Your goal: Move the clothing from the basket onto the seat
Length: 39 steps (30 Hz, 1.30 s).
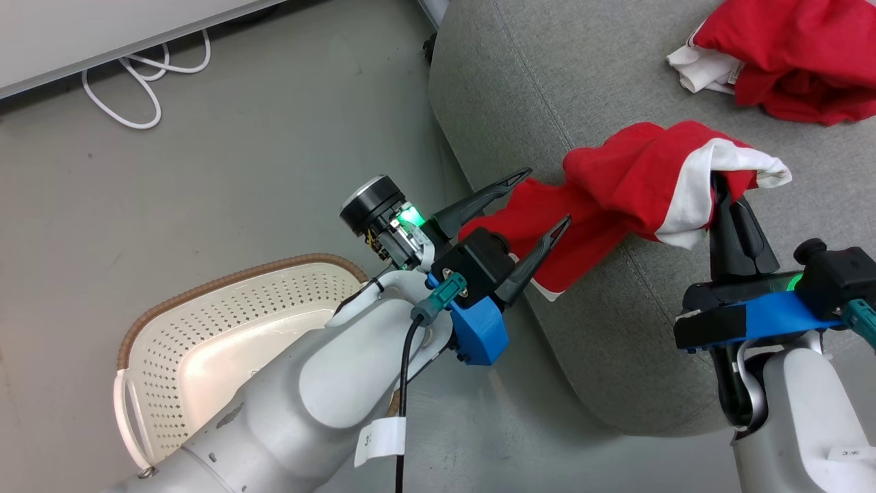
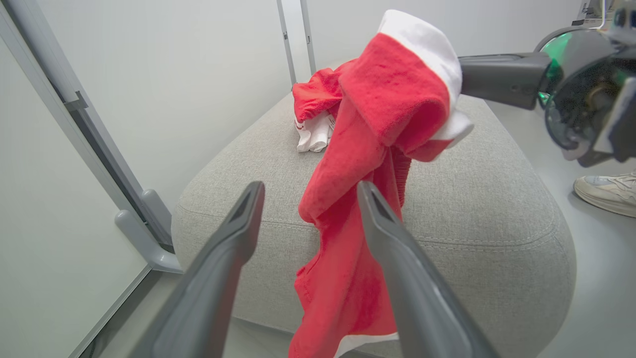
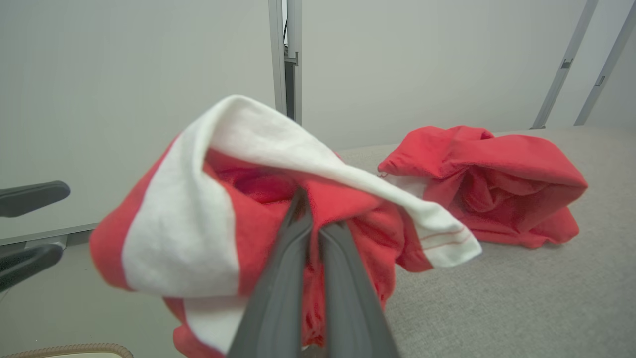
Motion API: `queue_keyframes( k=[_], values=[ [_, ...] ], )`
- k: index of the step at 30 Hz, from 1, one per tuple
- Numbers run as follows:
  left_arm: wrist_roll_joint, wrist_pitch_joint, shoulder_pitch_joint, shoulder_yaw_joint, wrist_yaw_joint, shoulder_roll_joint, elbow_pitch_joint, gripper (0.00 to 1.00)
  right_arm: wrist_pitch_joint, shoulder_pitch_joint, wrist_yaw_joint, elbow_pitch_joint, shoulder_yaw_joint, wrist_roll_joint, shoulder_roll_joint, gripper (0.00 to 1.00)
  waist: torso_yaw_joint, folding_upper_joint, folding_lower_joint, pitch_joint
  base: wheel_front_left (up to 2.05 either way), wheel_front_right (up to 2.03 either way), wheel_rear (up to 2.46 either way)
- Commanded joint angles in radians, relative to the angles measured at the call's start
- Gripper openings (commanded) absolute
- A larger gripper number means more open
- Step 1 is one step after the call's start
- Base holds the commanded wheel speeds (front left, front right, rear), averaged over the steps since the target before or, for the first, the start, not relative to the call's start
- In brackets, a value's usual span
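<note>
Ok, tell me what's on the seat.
On the seat: a bunched garment further back. A second garment hangs over its near edge, pinched by the right end effector. Seat fabric beneath both is covered.

White partition panels (image 2: 164, 74) and metal framing (image 3: 294, 30) suggest a lab

A large grey woven-fabric sofa cushion (image 1: 547, 82) stands on a smooth grey floor (image 1: 274, 137) beside a cream-white perforated plastic basket with a brown woven rim (image 1: 226, 282).
A crumpled bright red fabric garment (image 1: 801, 55) lies on the cushion; a second, white-banded red garment (image 1: 616, 185) hangs over its edge. A looped white cable (image 1: 140, 85) lies on the floor.
</note>
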Motion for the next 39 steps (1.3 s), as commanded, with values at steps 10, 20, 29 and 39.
queue_keyframes(
  k=[10, 20, 29, 39],
  values=[
    [-0.009, -0.004, 0.003, 0.001, 0.006, 0.009, -0.007, 1.00, -0.004, -0.030, 0.000, -0.013, 0.012, -0.009, 0.000, 0.00, 0.008, 0.0000, 0.0000, -0.003, 0.00, 0.00, 0.00],
    [-0.001, -0.003, -0.033, 0.010, 0.022, 0.032, -0.031, 1.00, -0.004, -0.229, 0.000, -0.063, 0.015, -0.067, -0.052, 0.00, 0.008, 0.0000, 0.0000, 0.065, 0.00, 0.00, 0.00],
    [0.021, 0.032, -0.089, 0.006, 0.026, 0.075, -0.073, 1.00, -0.004, -0.512, 0.000, -0.129, -0.113, -0.075, -0.188, 0.00, 0.003, 0.0000, 0.0000, 0.207, 0.00, 0.00, 0.00],
    [0.049, 0.081, -0.166, 0.005, 0.031, 0.120, -0.145, 1.00, -0.003, -0.657, 0.000, -0.072, -0.369, -0.041, -0.384, 0.00, 0.010, 0.0000, 0.0000, 0.369, 0.00, 0.00, 0.00]
  ],
)
